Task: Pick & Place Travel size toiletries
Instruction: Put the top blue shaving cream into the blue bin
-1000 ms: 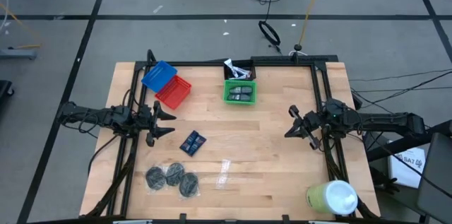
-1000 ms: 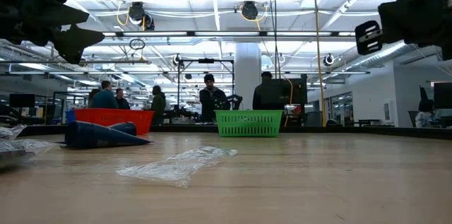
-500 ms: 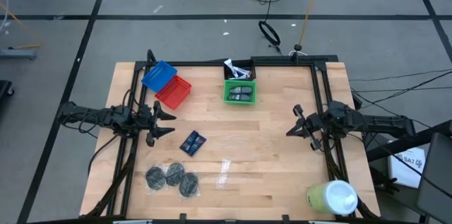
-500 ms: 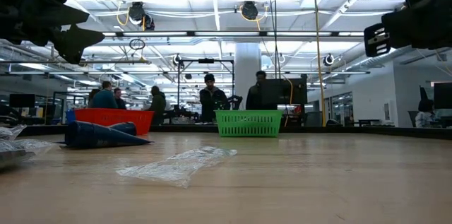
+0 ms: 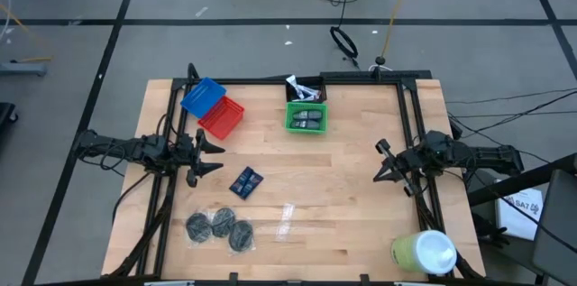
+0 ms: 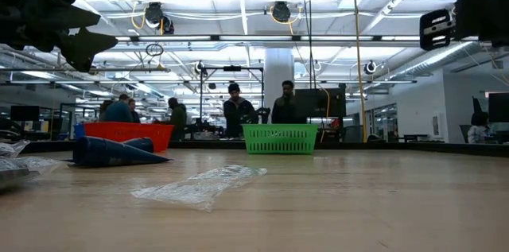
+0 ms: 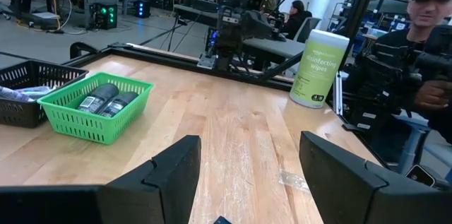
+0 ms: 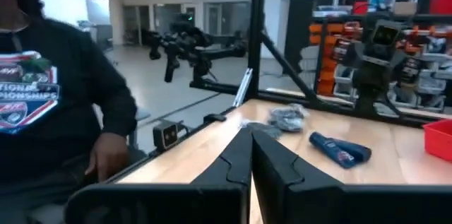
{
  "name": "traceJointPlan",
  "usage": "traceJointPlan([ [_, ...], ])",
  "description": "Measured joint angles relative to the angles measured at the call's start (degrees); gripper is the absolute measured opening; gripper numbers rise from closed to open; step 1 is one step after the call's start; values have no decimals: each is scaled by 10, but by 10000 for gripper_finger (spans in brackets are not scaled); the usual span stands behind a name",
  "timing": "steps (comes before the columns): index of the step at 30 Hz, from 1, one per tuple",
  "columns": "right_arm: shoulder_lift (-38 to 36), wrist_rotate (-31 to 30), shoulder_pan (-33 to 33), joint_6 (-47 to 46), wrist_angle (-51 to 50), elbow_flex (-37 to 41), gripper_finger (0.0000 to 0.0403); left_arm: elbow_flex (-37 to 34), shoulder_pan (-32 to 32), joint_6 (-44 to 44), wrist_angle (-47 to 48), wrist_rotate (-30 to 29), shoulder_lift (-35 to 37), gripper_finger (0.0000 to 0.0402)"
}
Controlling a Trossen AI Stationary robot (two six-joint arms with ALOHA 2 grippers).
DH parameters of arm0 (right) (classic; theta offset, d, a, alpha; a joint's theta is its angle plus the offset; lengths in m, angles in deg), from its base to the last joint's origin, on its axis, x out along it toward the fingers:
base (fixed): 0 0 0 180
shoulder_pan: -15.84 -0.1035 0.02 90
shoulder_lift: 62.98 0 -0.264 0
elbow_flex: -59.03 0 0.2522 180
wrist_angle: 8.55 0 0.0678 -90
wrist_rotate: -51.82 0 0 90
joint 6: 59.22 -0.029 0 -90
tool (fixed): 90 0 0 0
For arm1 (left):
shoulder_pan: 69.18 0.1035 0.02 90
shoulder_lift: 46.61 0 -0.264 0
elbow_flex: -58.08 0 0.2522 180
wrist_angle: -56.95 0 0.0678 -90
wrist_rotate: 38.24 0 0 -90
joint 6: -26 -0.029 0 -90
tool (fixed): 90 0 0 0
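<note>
The light wooden table (image 5: 343,187) carries a green plastic mesh basket (image 5: 306,117) near its far edge, and everything else is placed from that basket. Two dark grey oval pieces (image 5: 307,119) lie side by side inside it. Touching its far side is a black mesh basket (image 5: 316,93) holding white-silver tubes (image 5: 300,88). To the basket's left sit a red basket (image 5: 222,118) and a blue basket (image 5: 203,96), overlapping each other. Nearer the front and left of the green basket lie the dark blue rounded tubes (image 5: 246,181), and beyond them, toward the front edge, three dark grey round discs (image 5: 217,226) cluster together. A clear plastic wrapper scrap (image 5: 287,220) lies just right of the discs.

The left gripper (image 5: 214,156) hangs above the table left of the green basket, its fingers spread wide, holding nothing. The right gripper (image 5: 386,162) hangs right of the basket, near the table's right side, fingers pressed together on nothing
</note>
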Motion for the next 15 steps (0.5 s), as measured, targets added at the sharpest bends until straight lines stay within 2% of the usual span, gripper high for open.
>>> traceJointPlan([
  [6, 4, -71, 0, 10, -29, 3, 0, 0, 0, 0, 0, 0, 0, 237],
  [15, 4, -69, 0, -24, 1, 14, 0, 0, 0, 0, 0, 0, 0, 237],
])
